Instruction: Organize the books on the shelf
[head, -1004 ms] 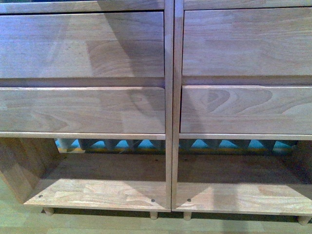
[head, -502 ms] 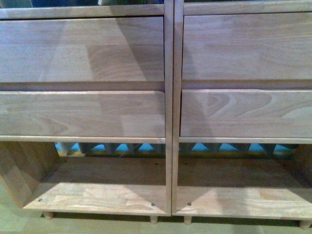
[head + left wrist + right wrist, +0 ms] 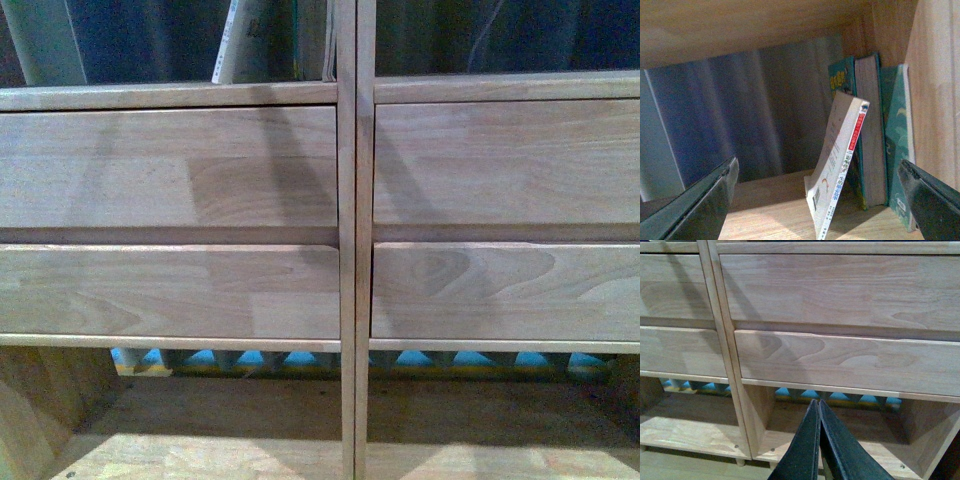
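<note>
Books: white-spined paperback with a red band (image 3: 840, 160) leans tilted against a thick book with pale page edges (image 3: 872, 130) and a teal-covered book (image 3: 897, 145), all in the light-brown wooden shelf (image 3: 345, 250) compartment ahead of the left hand (image 3: 815, 200), between its wide-apart fingers. Right hand (image 3: 819, 440) pressed closed, empty, before the lower drawer fronts (image 3: 850, 360).

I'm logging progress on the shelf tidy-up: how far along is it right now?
Partly done: two books stand upright against the compartment's side wall. In hand: the left gripper, open, faces the white-spined book, which leans tilted on them. Left: straightening it. The right gripper is shut, empty, by the drawers.
</note>
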`<move>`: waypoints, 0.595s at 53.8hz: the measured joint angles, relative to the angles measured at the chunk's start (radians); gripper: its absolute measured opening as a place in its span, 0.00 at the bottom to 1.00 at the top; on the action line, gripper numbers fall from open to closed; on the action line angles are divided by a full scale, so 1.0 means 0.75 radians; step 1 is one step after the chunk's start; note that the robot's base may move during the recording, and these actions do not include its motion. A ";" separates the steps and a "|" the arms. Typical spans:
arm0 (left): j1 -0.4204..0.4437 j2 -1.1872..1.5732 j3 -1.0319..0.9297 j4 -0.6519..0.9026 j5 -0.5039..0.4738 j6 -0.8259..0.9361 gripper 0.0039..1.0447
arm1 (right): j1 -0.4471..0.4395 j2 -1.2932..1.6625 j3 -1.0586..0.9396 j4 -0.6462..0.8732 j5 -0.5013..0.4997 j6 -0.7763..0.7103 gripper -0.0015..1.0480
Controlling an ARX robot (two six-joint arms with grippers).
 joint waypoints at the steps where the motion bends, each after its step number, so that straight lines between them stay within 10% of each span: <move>1: 0.001 -0.047 -0.046 0.007 -0.006 -0.005 0.93 | 0.000 0.000 0.000 0.000 0.000 0.000 0.03; 32: 0.438 -1.202 -0.956 -0.377 0.180 -0.284 0.93 | 0.000 0.000 0.000 0.000 0.000 0.000 0.03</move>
